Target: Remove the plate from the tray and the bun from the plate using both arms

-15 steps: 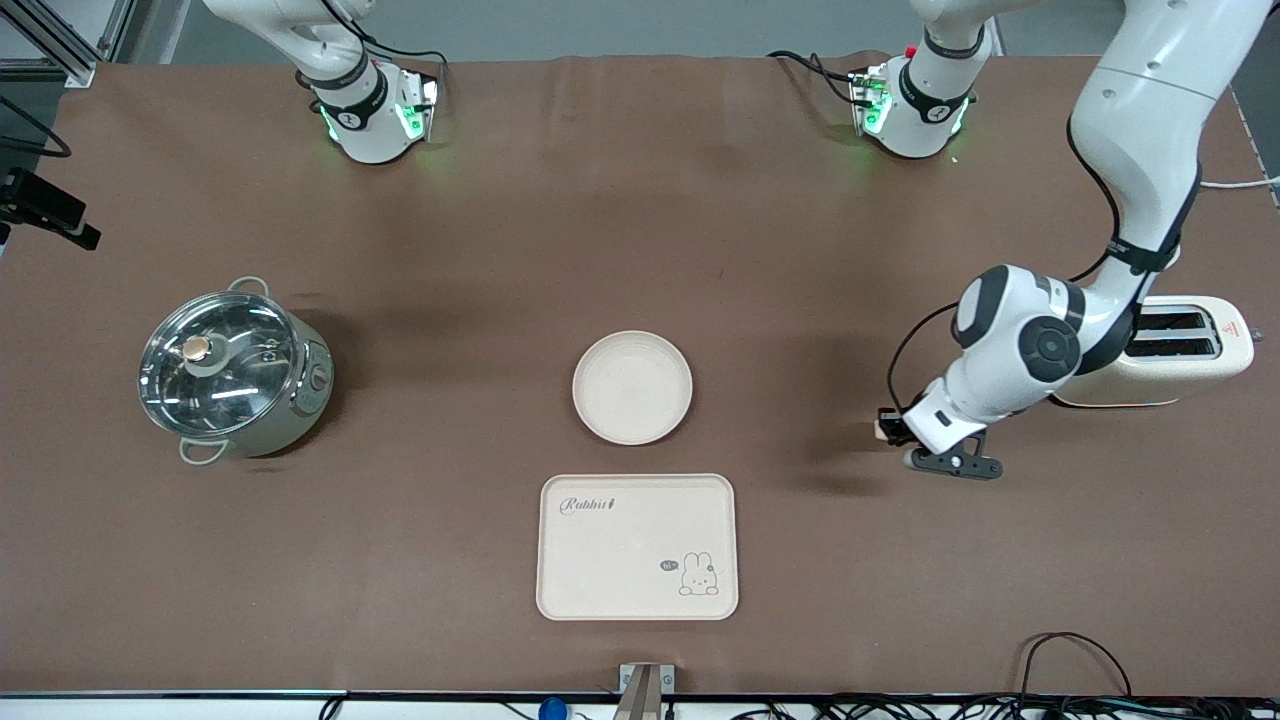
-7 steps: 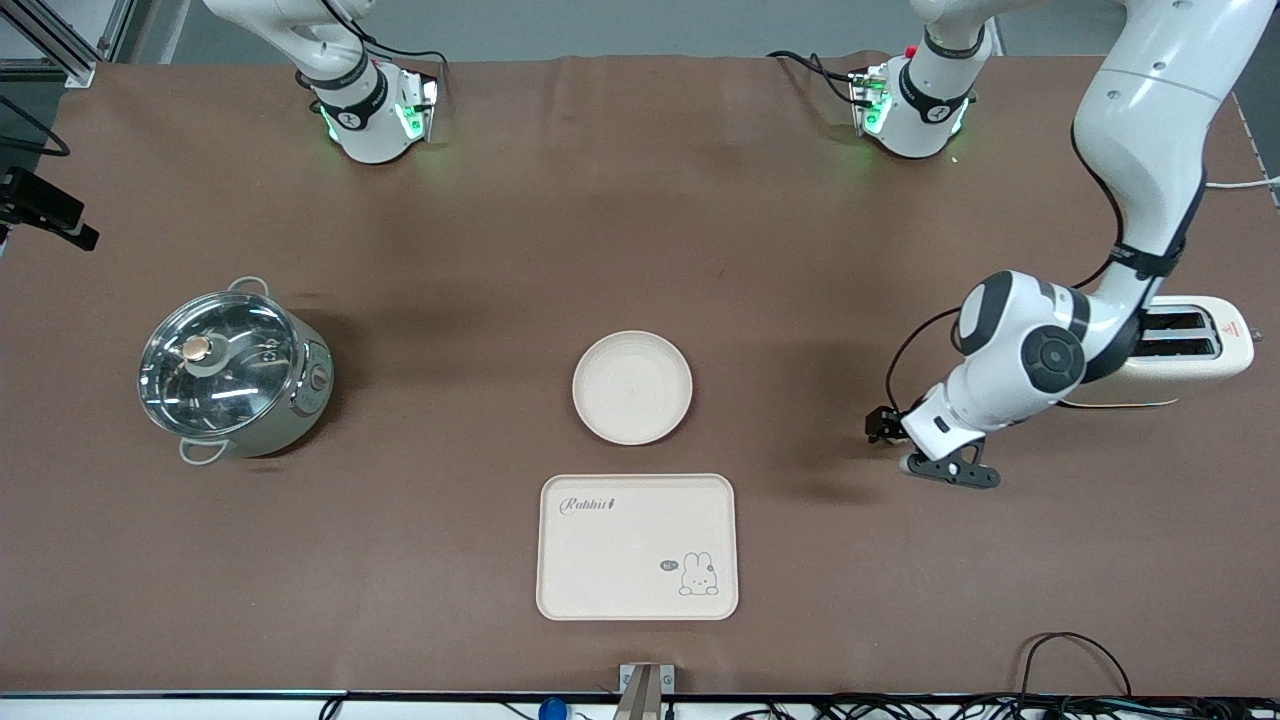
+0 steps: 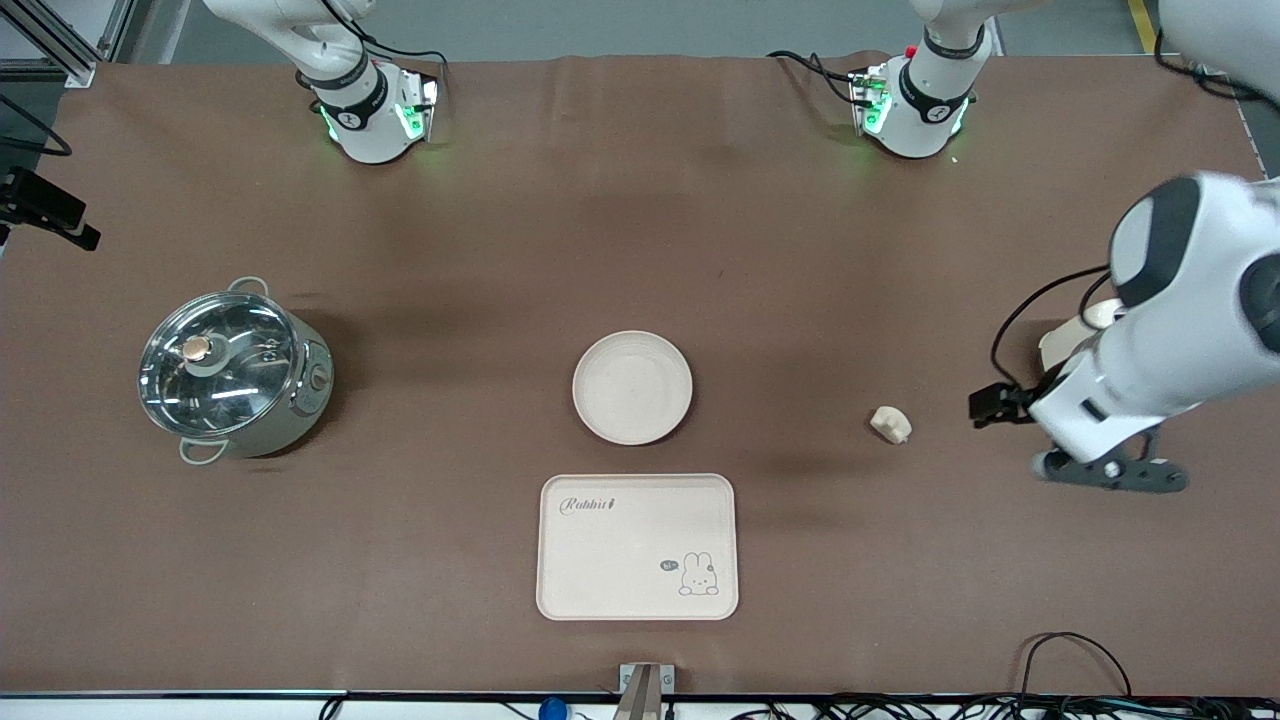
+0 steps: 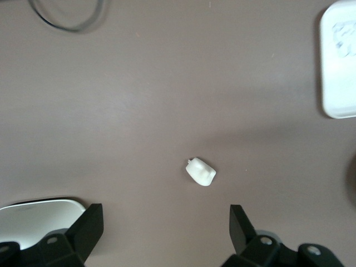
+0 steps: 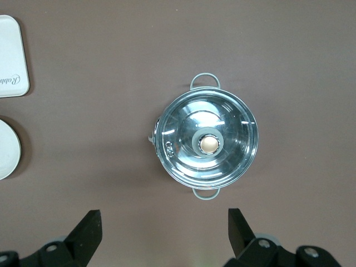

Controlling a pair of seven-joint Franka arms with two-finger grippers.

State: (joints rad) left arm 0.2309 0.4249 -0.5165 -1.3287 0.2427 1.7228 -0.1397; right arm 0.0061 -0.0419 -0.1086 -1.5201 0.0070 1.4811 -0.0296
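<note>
The round cream plate (image 3: 632, 387) lies mid-table, farther from the front camera than the rabbit tray (image 3: 637, 547). The small pale bun (image 3: 890, 424) lies on the cloth beside the plate, toward the left arm's end. It also shows in the left wrist view (image 4: 201, 171). My left gripper (image 3: 992, 406) is open and empty in the air, between the bun and the toaster (image 3: 1060, 345); its own view (image 4: 165, 231) shows the bun ahead of the jaws. My right gripper (image 5: 164, 231) is open and empty, high above the pot (image 5: 206, 142). It shows at the left edge of the front view.
A steel pot with a glass lid (image 3: 232, 372) stands toward the right arm's end. The cream toaster is mostly hidden by the left arm. The tray's corner (image 4: 339, 61) and a cable loop (image 4: 67, 14) show in the left wrist view. Cables run along the table's near edge.
My left gripper has let go of the bun, risen and swung toward the toaster. The bun now lies alone on the cloth. Plate, tray and pot have not moved.
</note>
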